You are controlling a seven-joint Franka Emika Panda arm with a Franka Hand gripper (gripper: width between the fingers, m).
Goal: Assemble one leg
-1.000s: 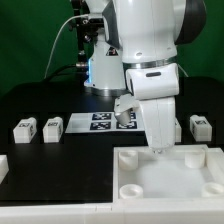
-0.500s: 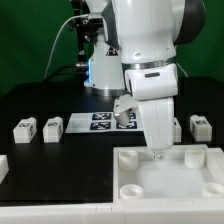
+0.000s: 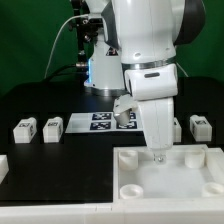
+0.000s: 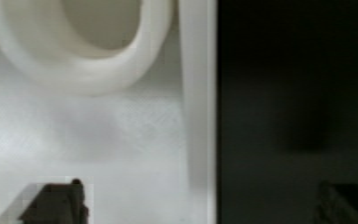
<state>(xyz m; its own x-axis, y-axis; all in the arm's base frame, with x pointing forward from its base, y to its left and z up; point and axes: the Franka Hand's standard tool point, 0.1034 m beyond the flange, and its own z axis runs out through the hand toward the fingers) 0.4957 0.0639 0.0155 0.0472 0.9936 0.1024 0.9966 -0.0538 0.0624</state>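
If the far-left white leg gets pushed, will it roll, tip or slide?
Probably slides, not rolls: the leg looks blocky and sits flat on the table. Squat, so tipping seems unlikely. Small and rigid-looking, so likely light and stiff.

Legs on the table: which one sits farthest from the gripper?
The leg at the exterior view's far left end; its neighbour and the leg on the right lie closer to the gripper.
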